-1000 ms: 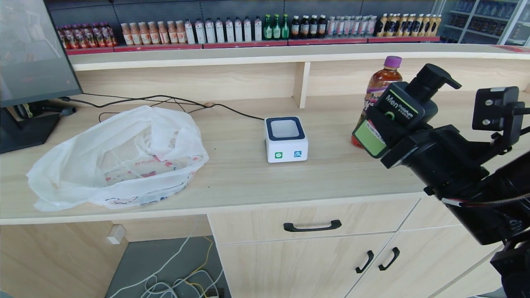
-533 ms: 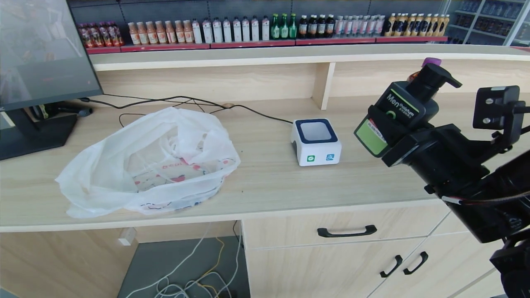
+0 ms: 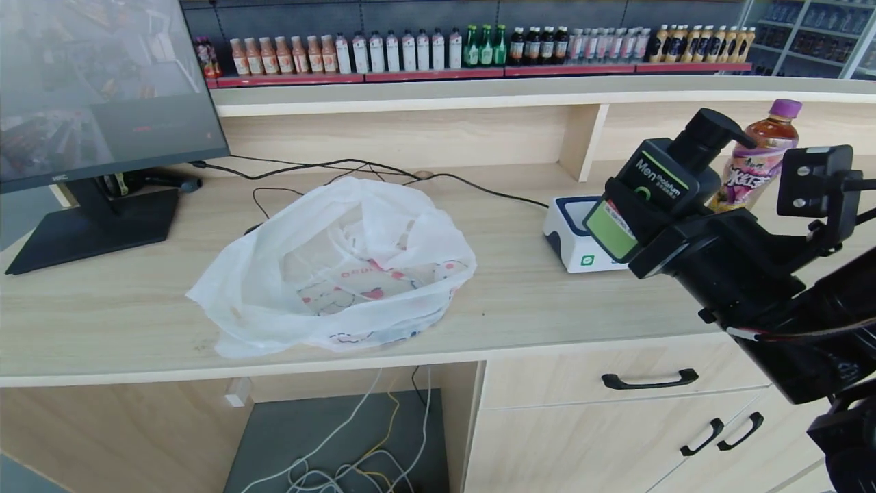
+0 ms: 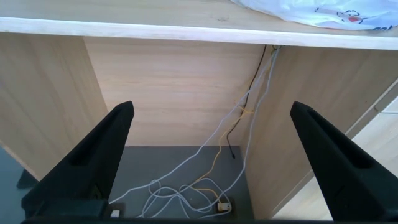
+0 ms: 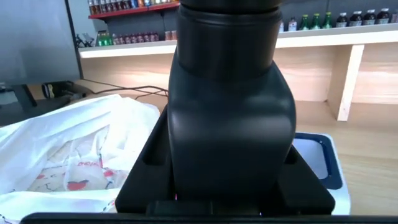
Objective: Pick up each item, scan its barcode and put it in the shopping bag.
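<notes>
One shopping bag [image 3: 342, 274] on wooden counter [image 3: 123, 308]; bottles [image 3: 438, 49] shelved behind.

Black left end effector [image 4: 212, 109], fingers [image 4: 93, 155] spread wide apart, sits below light wooden tabletop [image 4: 124, 26] edge. White plastic shopping bag [image 4: 323, 11] corner lies on top. White, yellow, black cables [image 4: 245, 109] hang by wooden panel [image 4: 168, 81] to grey floor [image 4: 186, 165].

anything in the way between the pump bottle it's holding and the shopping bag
Nothing visible. The pump bottle is held up beside the scanner; only bare counter lies between it and the shopping bag, whose mouth is open.
</notes>
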Controlling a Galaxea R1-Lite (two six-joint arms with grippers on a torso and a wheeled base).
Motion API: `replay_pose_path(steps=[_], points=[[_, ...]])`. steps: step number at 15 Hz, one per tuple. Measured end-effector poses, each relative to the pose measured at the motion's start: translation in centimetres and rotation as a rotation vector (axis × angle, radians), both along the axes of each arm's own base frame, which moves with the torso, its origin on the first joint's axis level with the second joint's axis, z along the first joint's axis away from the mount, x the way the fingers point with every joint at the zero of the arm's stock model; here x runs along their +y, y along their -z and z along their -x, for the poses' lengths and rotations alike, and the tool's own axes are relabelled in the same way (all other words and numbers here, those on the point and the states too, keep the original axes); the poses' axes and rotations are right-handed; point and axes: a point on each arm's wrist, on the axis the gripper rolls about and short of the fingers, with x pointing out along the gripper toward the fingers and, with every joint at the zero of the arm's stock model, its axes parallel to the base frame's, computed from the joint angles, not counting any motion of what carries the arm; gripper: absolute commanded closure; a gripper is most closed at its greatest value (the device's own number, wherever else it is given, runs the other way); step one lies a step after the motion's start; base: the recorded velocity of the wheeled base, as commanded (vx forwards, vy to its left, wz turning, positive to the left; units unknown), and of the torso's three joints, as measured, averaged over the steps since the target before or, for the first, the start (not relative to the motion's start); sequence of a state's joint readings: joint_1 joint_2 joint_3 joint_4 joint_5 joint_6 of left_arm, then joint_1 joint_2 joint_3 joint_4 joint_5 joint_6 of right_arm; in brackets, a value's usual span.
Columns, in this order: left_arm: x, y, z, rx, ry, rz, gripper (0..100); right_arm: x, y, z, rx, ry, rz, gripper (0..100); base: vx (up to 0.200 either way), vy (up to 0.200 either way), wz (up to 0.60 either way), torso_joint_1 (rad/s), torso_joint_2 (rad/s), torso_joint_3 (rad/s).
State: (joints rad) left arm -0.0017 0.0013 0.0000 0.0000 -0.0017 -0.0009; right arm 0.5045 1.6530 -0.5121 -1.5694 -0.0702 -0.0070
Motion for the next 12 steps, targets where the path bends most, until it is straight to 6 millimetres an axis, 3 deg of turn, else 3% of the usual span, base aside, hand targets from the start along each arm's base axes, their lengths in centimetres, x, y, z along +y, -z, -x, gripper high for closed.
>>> replay_pose_path(steps=[9,12], points=[[0.0,0.0,0.0,0.0,0.0,-0.001,0,-0.14,0.16,0.14,0.006,0.002,0.004,100,0.0,0.2,0.0,0.001,0.0,0.001],[0.0,0.0,0.0,0.0,0.0,-0.005,0,-0.2,0.04,0.32,0.001,0.003,0.004,100,0.0,0.0,0.0,0.0,0.0,0.0]])
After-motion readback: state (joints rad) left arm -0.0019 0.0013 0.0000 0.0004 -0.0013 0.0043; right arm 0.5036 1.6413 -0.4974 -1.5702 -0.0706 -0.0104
